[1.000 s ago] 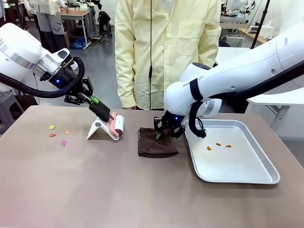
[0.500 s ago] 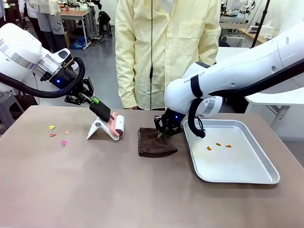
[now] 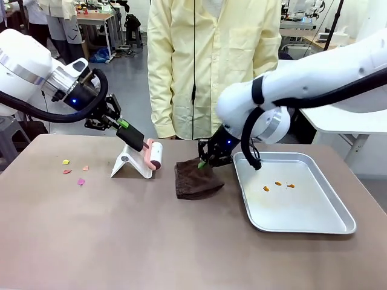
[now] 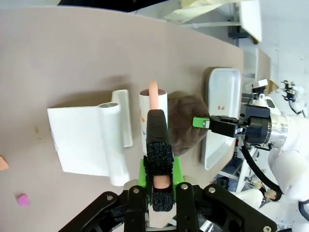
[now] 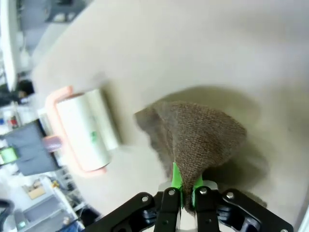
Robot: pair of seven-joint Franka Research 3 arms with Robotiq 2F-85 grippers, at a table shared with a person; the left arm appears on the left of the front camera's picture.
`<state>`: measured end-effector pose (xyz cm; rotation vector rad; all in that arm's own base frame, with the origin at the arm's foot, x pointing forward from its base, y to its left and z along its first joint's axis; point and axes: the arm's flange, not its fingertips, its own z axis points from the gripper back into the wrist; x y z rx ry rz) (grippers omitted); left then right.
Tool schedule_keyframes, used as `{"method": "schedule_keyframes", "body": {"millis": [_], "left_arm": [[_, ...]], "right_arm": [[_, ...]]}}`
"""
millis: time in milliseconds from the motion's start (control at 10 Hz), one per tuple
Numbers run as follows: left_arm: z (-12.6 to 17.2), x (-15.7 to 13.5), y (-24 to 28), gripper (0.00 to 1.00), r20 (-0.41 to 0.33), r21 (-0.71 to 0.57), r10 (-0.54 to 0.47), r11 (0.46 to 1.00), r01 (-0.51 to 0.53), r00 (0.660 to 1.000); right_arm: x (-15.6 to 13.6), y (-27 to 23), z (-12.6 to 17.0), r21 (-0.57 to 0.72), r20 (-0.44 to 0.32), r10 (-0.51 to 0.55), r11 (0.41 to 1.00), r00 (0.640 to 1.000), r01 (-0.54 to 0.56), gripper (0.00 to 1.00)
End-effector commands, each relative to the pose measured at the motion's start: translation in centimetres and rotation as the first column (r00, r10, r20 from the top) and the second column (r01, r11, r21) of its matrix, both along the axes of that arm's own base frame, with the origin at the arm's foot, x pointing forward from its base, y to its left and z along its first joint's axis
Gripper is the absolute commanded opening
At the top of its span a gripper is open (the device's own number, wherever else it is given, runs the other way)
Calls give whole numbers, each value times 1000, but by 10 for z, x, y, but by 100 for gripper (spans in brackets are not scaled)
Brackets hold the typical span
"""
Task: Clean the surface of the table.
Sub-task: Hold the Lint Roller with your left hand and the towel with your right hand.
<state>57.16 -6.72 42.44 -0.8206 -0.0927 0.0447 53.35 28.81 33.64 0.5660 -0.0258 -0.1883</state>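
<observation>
The brown table (image 3: 121,241) carries a dark brown cloth (image 3: 193,181) near its middle. My right gripper (image 3: 205,162) is shut on the cloth's far corner and holds that corner up, while the rest lies on the table. The right wrist view shows the cloth (image 5: 203,135) rising in a peak into the right gripper (image 5: 183,191). My left gripper (image 3: 124,128) is shut on the pink handle of a pink-framed lint roller (image 3: 155,154), which hangs just over its white stand (image 3: 128,164). In the left wrist view my left gripper (image 4: 159,176) clamps the lint roller (image 4: 153,108).
A silver tray (image 3: 326,217) with a few orange bits (image 3: 278,183) lies to the right of the cloth. Small coloured scraps (image 3: 80,181) are scattered on the table's left part. A person in a yellow coat (image 3: 211,60) stands at the far edge.
My right gripper has shut on the cloth and raised its corner, moving slightly up. The lint roller has come up a little off its stand.
</observation>
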Motion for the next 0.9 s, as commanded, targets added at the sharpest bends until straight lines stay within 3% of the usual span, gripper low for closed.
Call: {"method": "schedule_keyframes", "body": {"millis": [0, 200, 300, 400, 800], "left_arm": [[18, -22, 10, 0, 63, -86, -35, 995, 41, 997], [35, -43, 26, 0, 113, -158, -51, 985, 69, 992], [43, -57, 43, 0, 126, -229, -83, 967, 110, 989], [47, -71, 61, 0, 112, -272, -118, 951, 145, 987], [46, -151, 171, 0, 110, -480, 33, 877, 24, 993]], "right_arm": [[-37, -51, 29, 246, -10, 8, 969, 1000, -5, 0], [-65, -91, 57, 481, -22, -19, 876, 1000, 28, 0], [-81, -114, 71, 617, -14, -20, 787, 1000, 24, 0], [-98, -133, 80, 683, 9, -20, 730, 1000, 9, 0], [-186, -234, 121, 827, 135, -91, 559, 987, -62, 0]]}}
